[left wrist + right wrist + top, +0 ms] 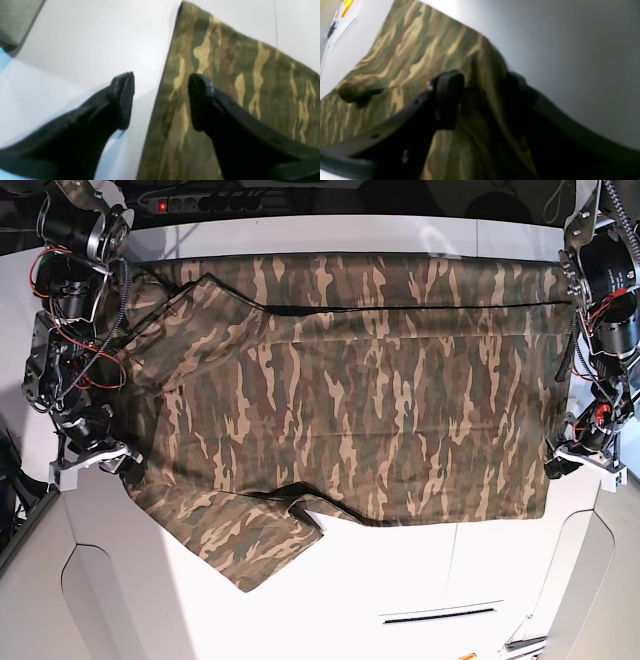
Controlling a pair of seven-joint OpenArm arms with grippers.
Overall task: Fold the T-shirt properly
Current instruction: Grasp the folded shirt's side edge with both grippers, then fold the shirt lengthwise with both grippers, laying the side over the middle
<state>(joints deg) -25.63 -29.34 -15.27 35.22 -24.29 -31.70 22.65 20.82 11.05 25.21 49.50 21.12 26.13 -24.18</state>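
From my seat, the camo T-shirt (350, 400) is spread across the white table (480, 570), one sleeve (255, 545) sticking out toward the near edge. My left gripper (161, 100) has its fingers spread wide, straddling the straight side edge of the shirt: one finger (123, 100) over bare table, the other over cloth, nothing pinched. Right gripper (480, 100) looks like it has a raised bunch of fabric between its fingers, but that view's blurry, so can't swear it's clamped.
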